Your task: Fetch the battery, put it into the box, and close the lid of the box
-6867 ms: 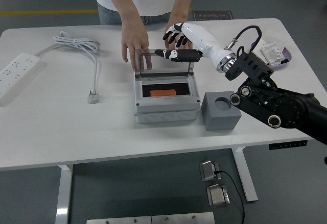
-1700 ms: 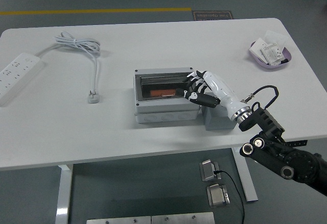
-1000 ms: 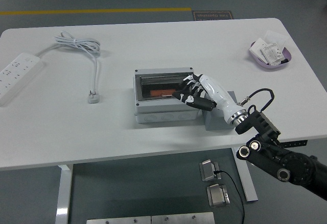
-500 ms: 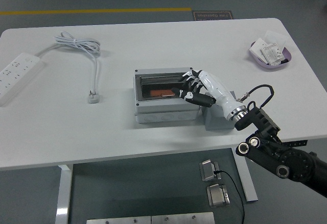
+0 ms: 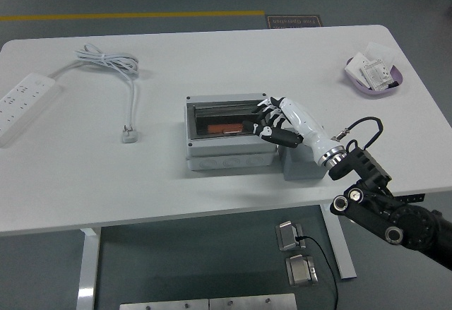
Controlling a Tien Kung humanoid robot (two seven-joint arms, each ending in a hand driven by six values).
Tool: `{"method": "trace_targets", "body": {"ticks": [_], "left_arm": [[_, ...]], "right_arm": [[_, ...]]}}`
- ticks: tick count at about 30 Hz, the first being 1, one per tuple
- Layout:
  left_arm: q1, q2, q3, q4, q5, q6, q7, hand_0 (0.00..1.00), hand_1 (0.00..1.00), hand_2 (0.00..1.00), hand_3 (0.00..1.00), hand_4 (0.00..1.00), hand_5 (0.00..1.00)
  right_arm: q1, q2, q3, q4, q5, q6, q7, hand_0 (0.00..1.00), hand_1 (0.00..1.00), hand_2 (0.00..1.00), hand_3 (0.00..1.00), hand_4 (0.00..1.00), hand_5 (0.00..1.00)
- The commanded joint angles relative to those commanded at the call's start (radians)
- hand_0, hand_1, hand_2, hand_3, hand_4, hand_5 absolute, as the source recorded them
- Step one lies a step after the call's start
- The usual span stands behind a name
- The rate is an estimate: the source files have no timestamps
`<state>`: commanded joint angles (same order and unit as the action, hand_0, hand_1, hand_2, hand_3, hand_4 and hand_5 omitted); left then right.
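Note:
A grey box [image 5: 226, 151] stands at the table's middle. Its clear lid [image 5: 219, 112] lies down over it, and an orange battery [image 5: 224, 128] shows through the lid inside. My right hand [image 5: 272, 123], white with black fingers, rests over the box's right end, its fingers [image 5: 263, 117] relaxed on the lid and holding nothing. My black right arm [image 5: 381, 207] comes in from the lower right. My left arm is out of view.
A grey block [image 5: 302, 163] stands right of the box, partly hidden by my forearm. A white power strip [image 5: 21, 102] and a coiled cable with plug [image 5: 113, 66] lie at the left. A purple tray [image 5: 373, 75] with small packets sits at the far right.
The person who held the upright lid has left and the lid is now down. My right hand came down onto the box's right end and shifts slightly there.

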<state>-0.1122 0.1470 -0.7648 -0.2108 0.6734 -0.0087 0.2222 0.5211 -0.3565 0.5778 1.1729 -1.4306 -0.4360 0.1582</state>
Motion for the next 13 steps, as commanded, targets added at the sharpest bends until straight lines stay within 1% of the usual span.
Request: {"method": "trace_targets", "body": {"ticks": [5,13], "left_arm": [[0.0,-0.001,0.01,0.001,-0.008,-0.001,-0.004,0.667,0.725,0.683,0.624,0.633,0.204],[0.0,-0.002,0.008,0.001,-0.005,-0.001,-0.003,0.667,0.725,0.683,0.625,0.633,0.203]], "right_arm": [[0.0,0.004,-0.009,-0.001,0.002,0.0,0.001,0.364,0.438,0.549,0.606,0.936,0.796],[0.0,0.005,-0.004,0.0,-0.001,-0.001,0.001,0.366,0.435,0.549,0.605,0.938,0.796]]}}
